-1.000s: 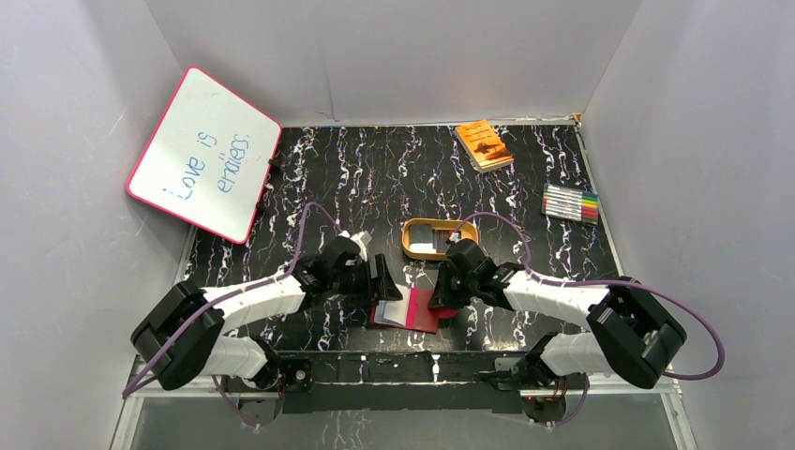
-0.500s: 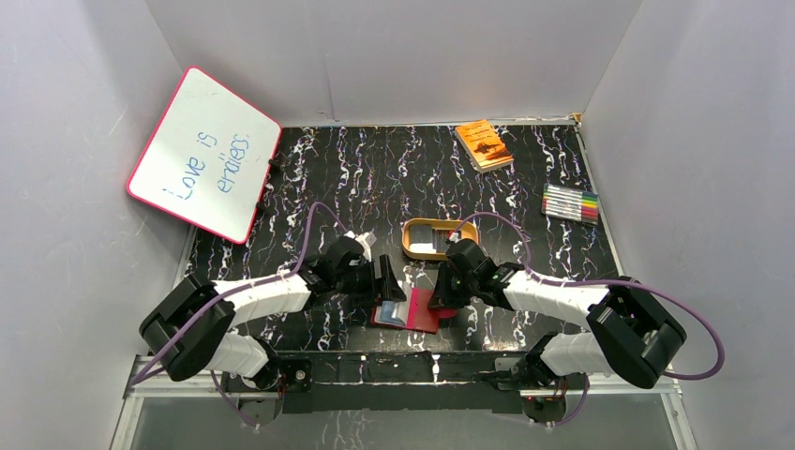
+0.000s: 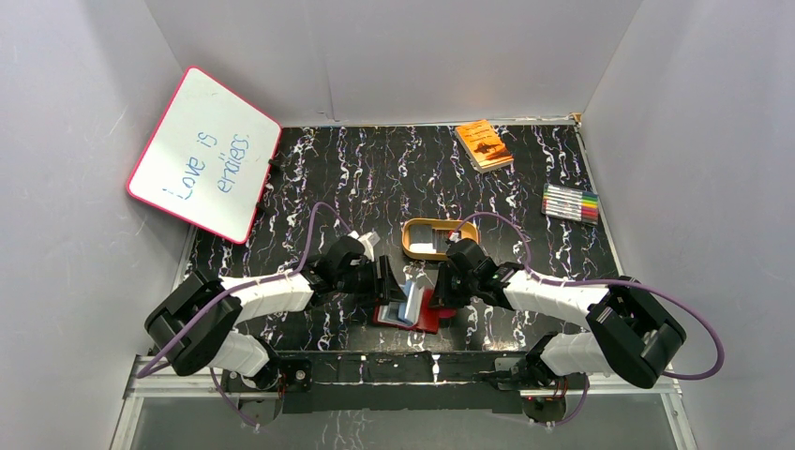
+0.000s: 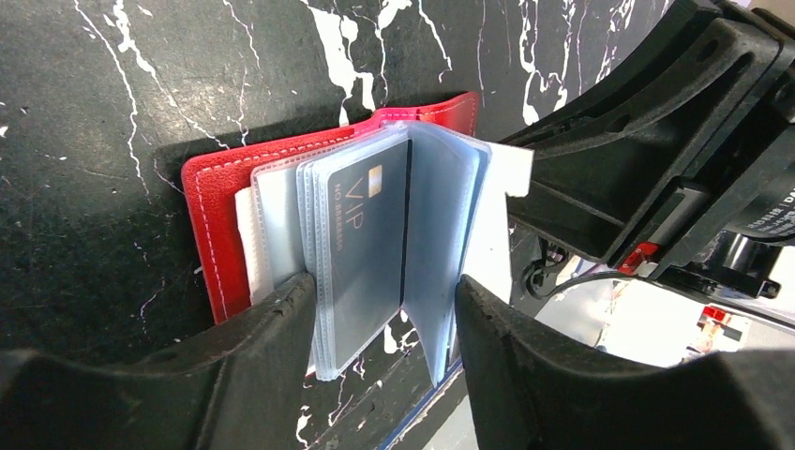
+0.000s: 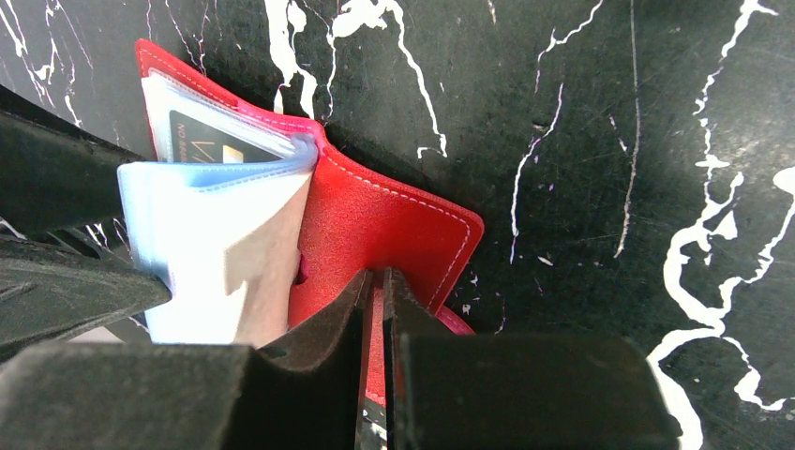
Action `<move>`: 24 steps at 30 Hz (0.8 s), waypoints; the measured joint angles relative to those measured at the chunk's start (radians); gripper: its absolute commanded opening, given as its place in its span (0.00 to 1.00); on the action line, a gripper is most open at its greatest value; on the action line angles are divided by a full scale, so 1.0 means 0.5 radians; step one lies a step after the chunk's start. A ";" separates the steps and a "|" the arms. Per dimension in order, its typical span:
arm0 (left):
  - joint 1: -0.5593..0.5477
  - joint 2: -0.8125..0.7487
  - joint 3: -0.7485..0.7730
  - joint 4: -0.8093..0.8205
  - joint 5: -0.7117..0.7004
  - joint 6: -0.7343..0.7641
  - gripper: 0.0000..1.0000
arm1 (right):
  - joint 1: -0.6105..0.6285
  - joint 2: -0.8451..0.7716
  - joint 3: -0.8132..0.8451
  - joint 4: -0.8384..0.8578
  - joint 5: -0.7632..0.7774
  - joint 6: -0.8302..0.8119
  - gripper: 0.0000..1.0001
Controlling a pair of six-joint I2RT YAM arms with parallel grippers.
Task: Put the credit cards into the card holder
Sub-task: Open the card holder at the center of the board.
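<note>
Red card holder [image 4: 211,206], one; grey VIP card [image 4: 366,244] inside, one.

Left pincer [image 4: 380,300] spread apart, right pincer [image 5: 375,286] pinched tight.

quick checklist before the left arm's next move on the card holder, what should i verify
1. card holder lying open: ok
2. right gripper pressing shut on top of its red cover: ok
3. clear sleeves standing up between the fingers of the left gripper: ok
4. VIP card sitting inside a sleeve: ok
5. left fingers actually pinching the sleeves: cannot tell
6. more cards waiting in the gold tray: cannot tell, something grey lies in it
</note>
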 measured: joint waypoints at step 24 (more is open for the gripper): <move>-0.023 -0.005 -0.006 0.346 0.259 -0.121 0.45 | 0.002 0.014 0.000 0.034 -0.011 0.000 0.19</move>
